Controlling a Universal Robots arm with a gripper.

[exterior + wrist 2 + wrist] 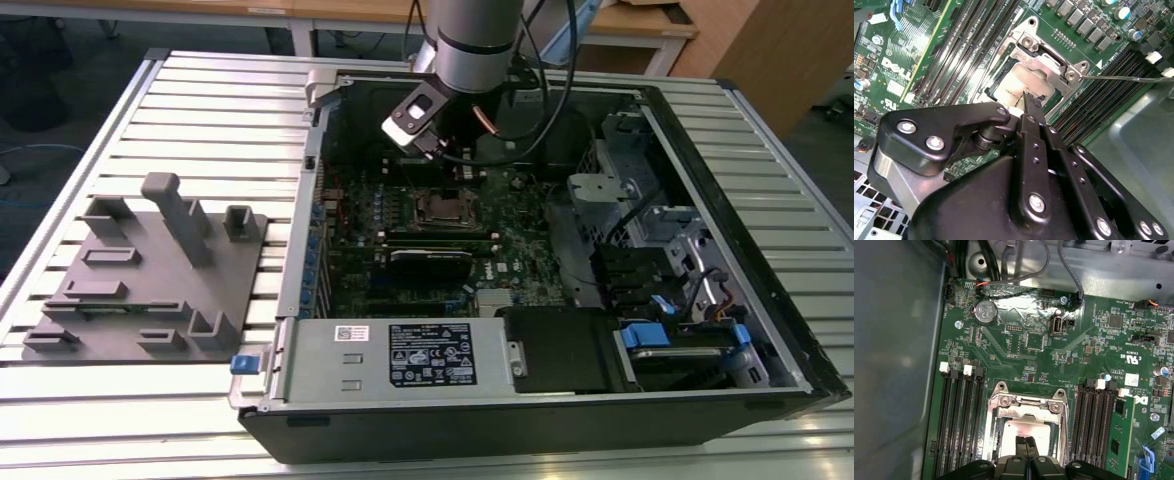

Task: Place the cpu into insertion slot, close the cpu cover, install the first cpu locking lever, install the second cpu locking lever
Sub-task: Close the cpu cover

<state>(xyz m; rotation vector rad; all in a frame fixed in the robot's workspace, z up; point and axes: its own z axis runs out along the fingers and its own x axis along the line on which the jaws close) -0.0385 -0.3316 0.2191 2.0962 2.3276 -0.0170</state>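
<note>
We see the small square silver-tan metal cpu (1016,85) seated in the dark, silver-rimmed square insertion slot (998,79), with the thin silver window-frame cpu cover (1051,62) apparently down over it. The black gripper (1026,444) has its fingers pinched together, empty, with the tips at the cover edge. We judge cover-closing is in hand and calls for a straight, firm press.

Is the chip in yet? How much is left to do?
The cpu sits in the insertion slot, and the cpu cover looks closed over it. The shut gripper is right above the cpu. One thin locking lever sticks out sideways, seemingly unlatched, so the levers look left.
</note>
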